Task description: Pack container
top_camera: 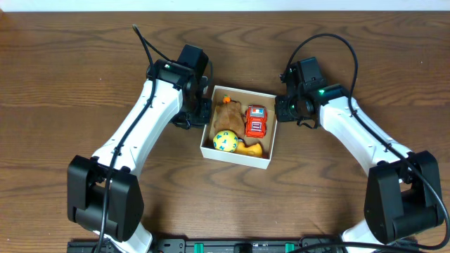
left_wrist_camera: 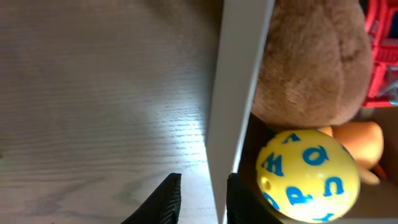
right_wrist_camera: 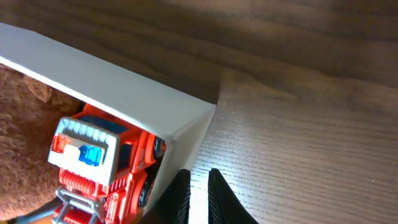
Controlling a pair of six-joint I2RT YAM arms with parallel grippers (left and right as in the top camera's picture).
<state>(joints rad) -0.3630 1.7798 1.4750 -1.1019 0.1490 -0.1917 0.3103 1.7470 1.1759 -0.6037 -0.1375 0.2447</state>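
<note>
The container [top_camera: 235, 159] sits mid-table between my two arms, slightly askew. I count one box and four toys in it: one brown plush [top_camera: 226, 113] at the far left, one red truck [top_camera: 256, 121] at the far right, one yellow ball [top_camera: 225, 140] with blue letters at the near left, and one orange toy [top_camera: 252, 149] along the near wall, partly hidden by the ball. No toy lies loose on the table [top_camera: 70, 70], so I judge the filling done and the step in hand to be handling the box itself.

My left gripper [top_camera: 199, 112] is at the left wall. In the left wrist view it [left_wrist_camera: 203, 182] straddles that wall [left_wrist_camera: 233, 93], one finger outside and one inside by the ball [left_wrist_camera: 308, 175]. The jaws are narrow but not pinching, since I see a gap on the outer side.

My right gripper [top_camera: 281, 109] is outside the far right corner. In the right wrist view it [right_wrist_camera: 198, 180] shows only a slim gap with nothing in it, just beside the wall [right_wrist_camera: 112, 81] and the truck [right_wrist_camera: 106, 162].

If the box is to shift, the left jaws should close on the wall first. Otherwise both arms should lift off without snagging the rim.
</note>
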